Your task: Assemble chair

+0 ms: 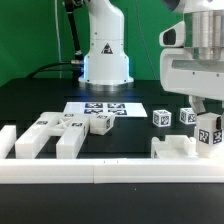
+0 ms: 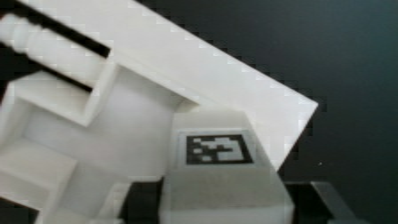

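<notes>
My gripper [image 1: 206, 118] is at the exterior view's right, shut on a white tagged block [image 1: 208, 133] of the chair and holding it just above a larger white notched chair part [image 1: 172, 150]. In the wrist view the block [image 2: 219, 150] sits between my dark fingers [image 2: 146, 196], with its tag facing the camera. The larger part [image 2: 160, 80] lies under and beyond it. Two long bars [image 1: 30, 138] [image 1: 70, 140] lie at the exterior view's left. Small tagged cubes [image 1: 160, 117] [image 1: 187, 117] [image 1: 102, 123] stand mid-table.
The marker board [image 1: 100, 107] lies flat in the middle, in front of the arm's base [image 1: 105, 60]. A long white border rail [image 1: 100, 173] runs along the front edge, with the notched part right behind it.
</notes>
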Available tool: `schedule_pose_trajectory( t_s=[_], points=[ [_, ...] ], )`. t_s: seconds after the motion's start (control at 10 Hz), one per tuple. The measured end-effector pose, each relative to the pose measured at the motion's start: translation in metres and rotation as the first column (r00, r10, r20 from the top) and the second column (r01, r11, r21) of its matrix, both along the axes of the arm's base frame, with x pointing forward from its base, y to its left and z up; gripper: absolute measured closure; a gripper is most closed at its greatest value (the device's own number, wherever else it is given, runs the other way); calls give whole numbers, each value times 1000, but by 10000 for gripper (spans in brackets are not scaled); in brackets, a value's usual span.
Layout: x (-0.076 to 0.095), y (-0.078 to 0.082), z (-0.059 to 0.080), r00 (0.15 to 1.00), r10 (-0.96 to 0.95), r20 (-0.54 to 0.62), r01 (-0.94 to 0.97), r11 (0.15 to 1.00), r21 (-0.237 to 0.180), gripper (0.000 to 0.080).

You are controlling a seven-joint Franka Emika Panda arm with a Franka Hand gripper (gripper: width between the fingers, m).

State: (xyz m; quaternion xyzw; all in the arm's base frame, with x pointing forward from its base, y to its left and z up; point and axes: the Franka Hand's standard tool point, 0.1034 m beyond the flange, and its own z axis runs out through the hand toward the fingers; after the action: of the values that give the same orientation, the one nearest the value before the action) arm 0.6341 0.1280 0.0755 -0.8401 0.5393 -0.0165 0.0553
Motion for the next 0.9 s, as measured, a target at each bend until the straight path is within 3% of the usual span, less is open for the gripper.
schedule_pose_trajectory(
  t_s=[0.1,0.2,0.3,0.4,0.5,0.7,0.9],
  points=[
    [0,0,0,1000,-6,0,6,1000,0,508],
    [0,0,0,1000,7,0,-7,1000,0,433],
    [0,0,0,999,47,3,-47,999,-4,433],
    [0,0,0,992,129,10,-128,992,-13,249],
    [0,0,0,972,236,16,-236,971,-24,181],
    [-1,0,-1,914,405,20,-404,914,-43,155],
    [0,-2,-1,799,601,26,-598,798,-70,151]
  ],
)
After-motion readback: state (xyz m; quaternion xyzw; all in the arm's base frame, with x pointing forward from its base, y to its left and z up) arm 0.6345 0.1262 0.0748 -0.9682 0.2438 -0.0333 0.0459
